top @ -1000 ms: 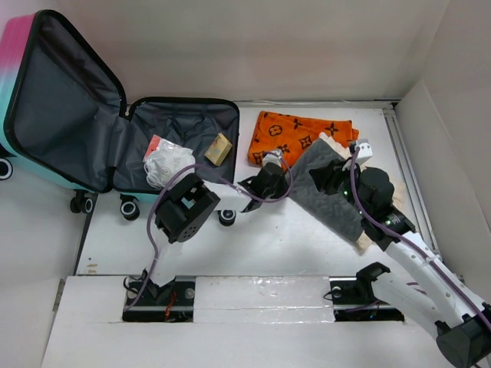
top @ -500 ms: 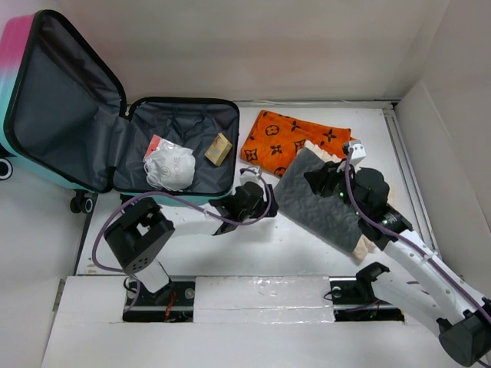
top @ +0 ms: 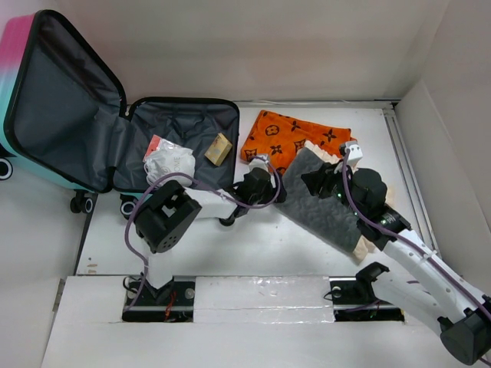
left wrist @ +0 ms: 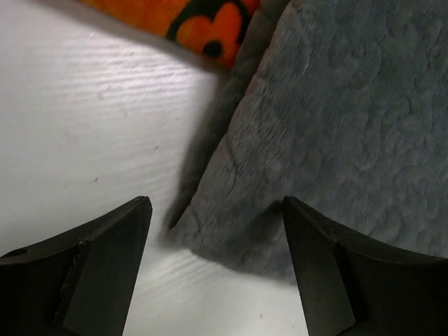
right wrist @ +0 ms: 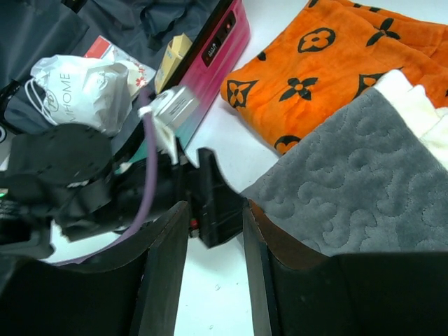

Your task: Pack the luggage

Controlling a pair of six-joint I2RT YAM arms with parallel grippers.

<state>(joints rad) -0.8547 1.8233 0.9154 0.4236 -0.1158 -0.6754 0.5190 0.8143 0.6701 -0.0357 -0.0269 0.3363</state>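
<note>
The luggage (top: 73, 115) lies open at the far left corner of the desk, its lid swung out to the left. Left gripper (left wrist: 215, 210): fingers spread wide, straddling a corner of the grey quilted cloth (left wrist: 336, 126) at mid-desk, not closed on it. Right gripper (right wrist: 213, 217): fingers narrowly parted with nothing between them, high above the cloth.

White table (top: 253, 249) under even light — plain white wall (top: 291, 46) behind; a white panel (top: 453, 130) on the right.
</note>
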